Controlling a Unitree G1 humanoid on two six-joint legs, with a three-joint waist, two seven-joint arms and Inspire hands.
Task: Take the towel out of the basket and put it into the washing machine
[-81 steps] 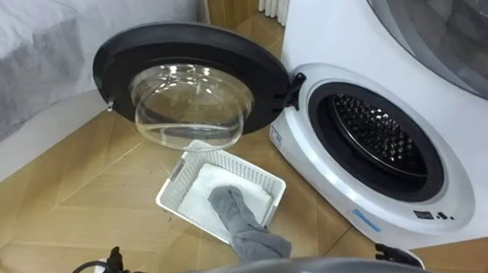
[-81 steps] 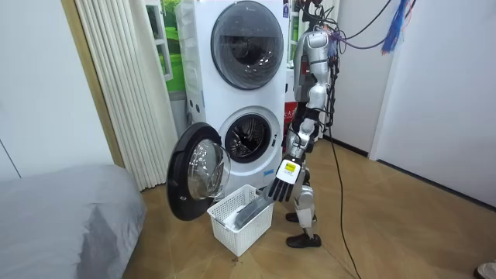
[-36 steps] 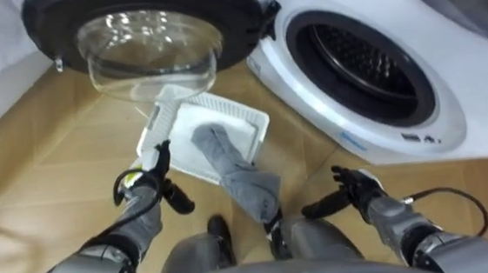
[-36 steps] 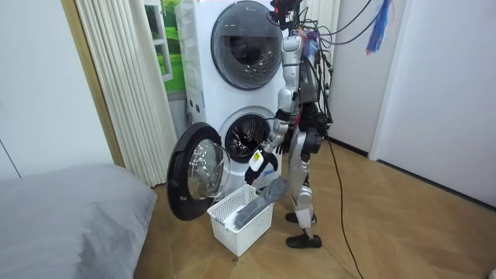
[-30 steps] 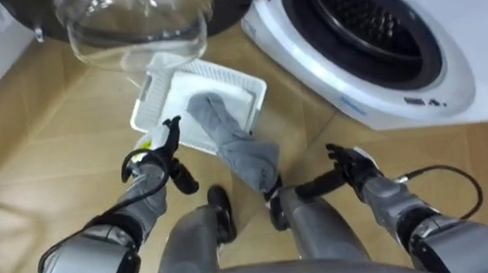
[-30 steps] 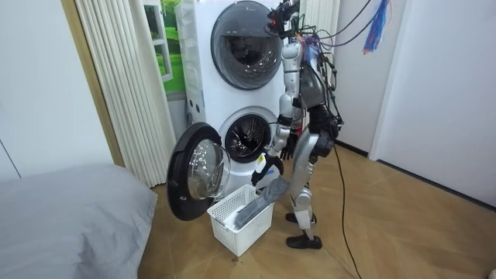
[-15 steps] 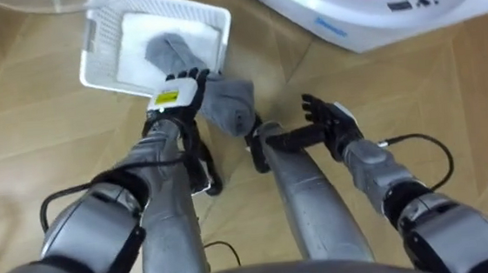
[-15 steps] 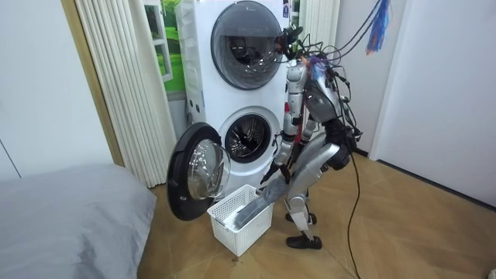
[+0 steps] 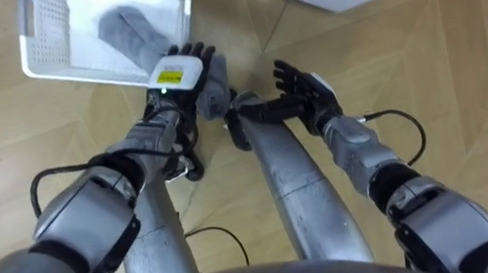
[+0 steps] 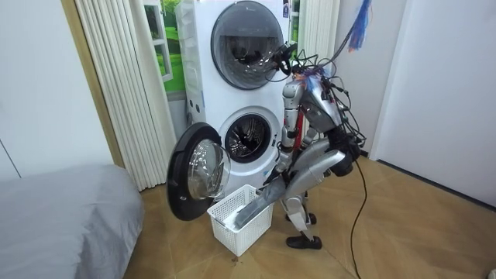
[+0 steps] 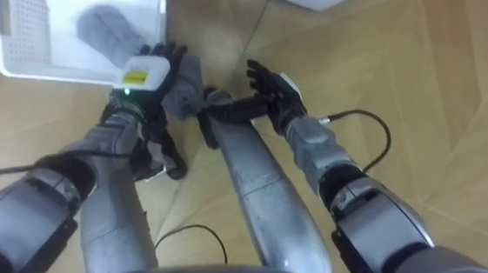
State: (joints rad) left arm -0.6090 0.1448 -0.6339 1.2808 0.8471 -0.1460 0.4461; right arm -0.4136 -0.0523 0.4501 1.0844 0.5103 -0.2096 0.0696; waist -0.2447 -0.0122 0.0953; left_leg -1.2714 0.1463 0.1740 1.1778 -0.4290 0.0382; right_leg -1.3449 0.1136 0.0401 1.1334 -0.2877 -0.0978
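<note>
Left robot hand (image 9: pixel 182 71), upper centre of the left eye view: fingers straight, slightly spread, lying flat on the grey towel (image 9: pixel 131 34) where it hangs over the near rim of the white laundry basket (image 9: pixel 35 31). The fingers are not curled round the cloth. The rest of the towel lies inside the basket, upper left of the frame. Right robot hand (image 9: pixel 303 86), just right of top centre: fingers spread, holding nothing, above the wooden floor (image 9: pixel 448 68).

In the room view the robot bends deep at the waist before the washing machine (image 10: pixel 246 139), the lower of 2 stacked units. Its round door (image 10: pixel 198 174) stands open toward the frame's left, with the basket on the floor below it.
</note>
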